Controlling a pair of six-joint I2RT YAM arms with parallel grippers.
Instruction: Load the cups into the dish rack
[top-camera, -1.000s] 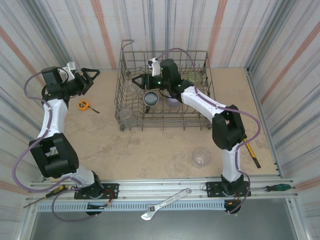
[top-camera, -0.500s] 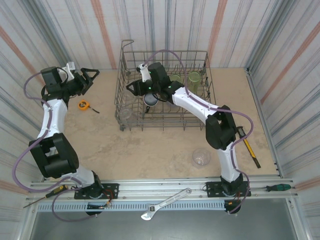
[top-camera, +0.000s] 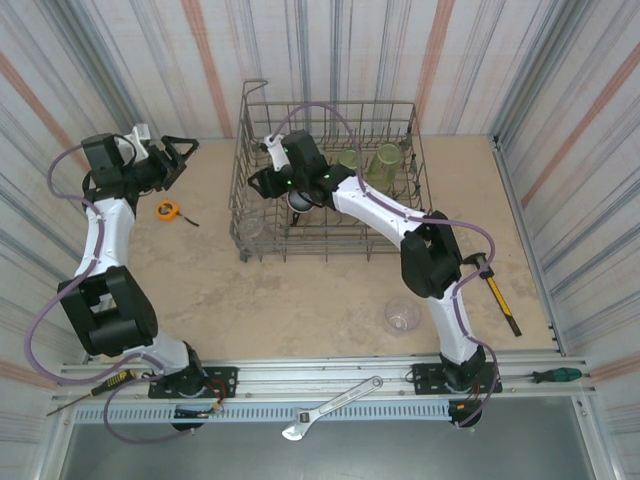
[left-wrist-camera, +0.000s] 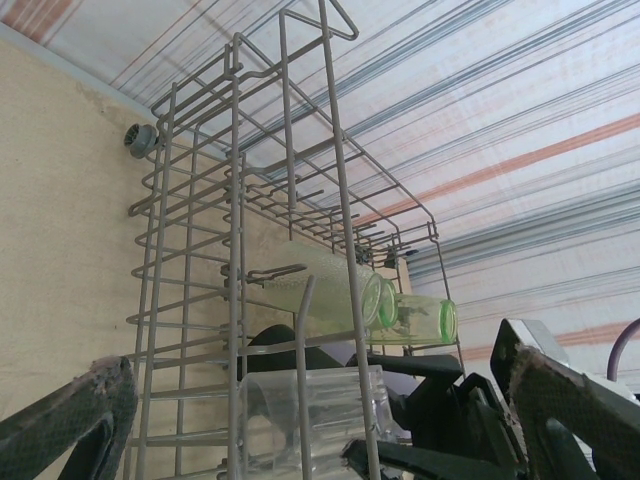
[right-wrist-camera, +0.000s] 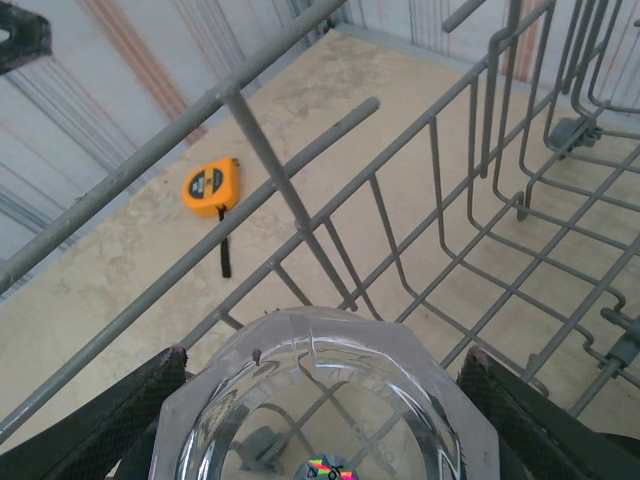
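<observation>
1. The right fingers (right-wrist-camera: 125, 425) have swung across to the dish rack's (top-camera: 330, 245) left end, clamped on a clear cup (right-wrist-camera: 310, 400) held between them.
2. The left fingers (left-wrist-camera: 70, 425) are spread and empty, with the rack just ahead.
3. Set-down looks close. A spare cup (top-camera: 402, 316) waits on the table (top-camera: 300, 290).

**Striped panels around a beige bench**

Three walls close in the space: the back wall (top-camera: 330, 50), the left wall (top-camera: 40, 110) and the right wall (top-camera: 585, 110). All are clad in ribbed panels streaked in grey, white and blue, with a few orange-red bands. The bench (top-camera: 300, 290) has a matt beige top with faint marbling. Along its near edge runs a slotted aluminium rail (top-camera: 330, 372), and below that a plain grey metal sheet (top-camera: 350, 450). The light is even and soft, leaving pale shadows on the bench.
</observation>
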